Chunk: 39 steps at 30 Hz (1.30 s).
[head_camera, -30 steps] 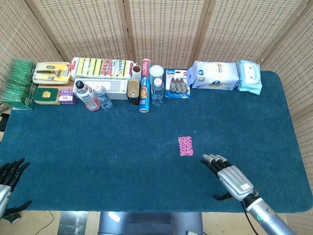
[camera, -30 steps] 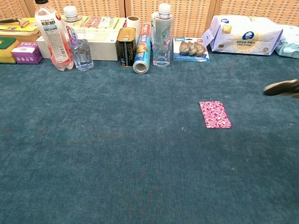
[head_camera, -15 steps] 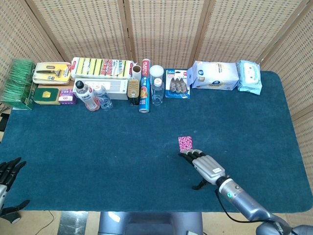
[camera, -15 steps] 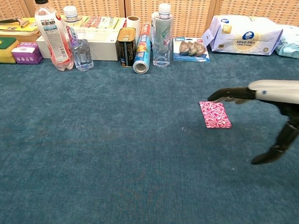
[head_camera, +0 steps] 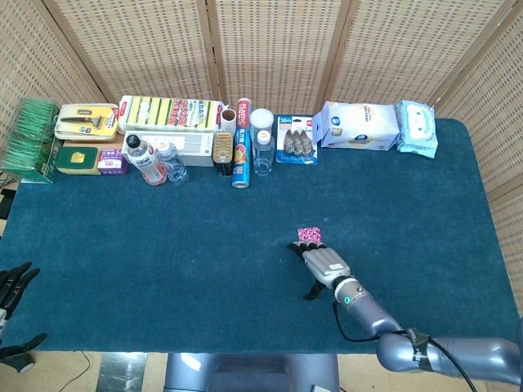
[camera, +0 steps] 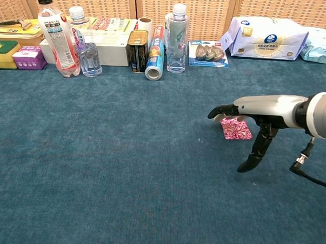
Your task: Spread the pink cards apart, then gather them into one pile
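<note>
A small pile of pink patterned cards lies on the blue table cloth, right of centre. My right hand hovers flat over the near part of the pile, fingers stretched out and thumb hanging down, holding nothing. Whether the fingers touch the cards is unclear. The hand hides part of the pile. My left hand shows only at the bottom left edge of the head view, fingers spread, far from the cards.
Along the far edge stand bottles, a can, a foil roll, sponge packs, a blister pack and wipe packs. A green box sits at far left.
My right hand has moved left and forward from the table's right front, coming over the pink cards and covering their near part. The left hand has slipped slightly lower at the edge.
</note>
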Each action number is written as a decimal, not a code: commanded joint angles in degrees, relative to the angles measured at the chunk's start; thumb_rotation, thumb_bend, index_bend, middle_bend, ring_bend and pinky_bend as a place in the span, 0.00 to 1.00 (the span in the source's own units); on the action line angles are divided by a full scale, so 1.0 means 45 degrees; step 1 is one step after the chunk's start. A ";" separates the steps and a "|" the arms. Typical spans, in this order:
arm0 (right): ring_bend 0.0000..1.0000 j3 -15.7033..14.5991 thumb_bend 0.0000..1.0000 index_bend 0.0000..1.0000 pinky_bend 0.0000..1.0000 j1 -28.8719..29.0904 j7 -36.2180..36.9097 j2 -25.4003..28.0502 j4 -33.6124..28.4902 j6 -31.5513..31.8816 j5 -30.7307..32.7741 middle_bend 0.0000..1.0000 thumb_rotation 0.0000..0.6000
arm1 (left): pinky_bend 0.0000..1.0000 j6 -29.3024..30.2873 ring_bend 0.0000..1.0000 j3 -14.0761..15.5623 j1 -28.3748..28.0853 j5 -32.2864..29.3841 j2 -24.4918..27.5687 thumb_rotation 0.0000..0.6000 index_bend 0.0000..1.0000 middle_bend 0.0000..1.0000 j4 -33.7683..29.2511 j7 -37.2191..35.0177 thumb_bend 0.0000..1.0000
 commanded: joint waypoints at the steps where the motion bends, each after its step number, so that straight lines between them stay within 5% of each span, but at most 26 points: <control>1: 0.00 -0.0322 0.00 0.00 0.00 0.0381 -0.0354 -0.0280 0.0271 0.0267 0.0539 0.09 1.00 | 0.00 -0.0015 0.00 0.0013 -0.0010 0.0011 0.0024 1.00 0.00 0.00 -0.0005 -0.0027 0.02; 39: 0.00 -0.1139 0.00 0.00 0.00 0.0766 0.0087 0.0422 0.1214 0.0492 0.1504 0.09 1.00 | 0.00 -0.0171 0.00 0.0067 -0.0067 -0.0002 0.0090 1.00 0.00 0.00 -0.0096 -0.0050 0.02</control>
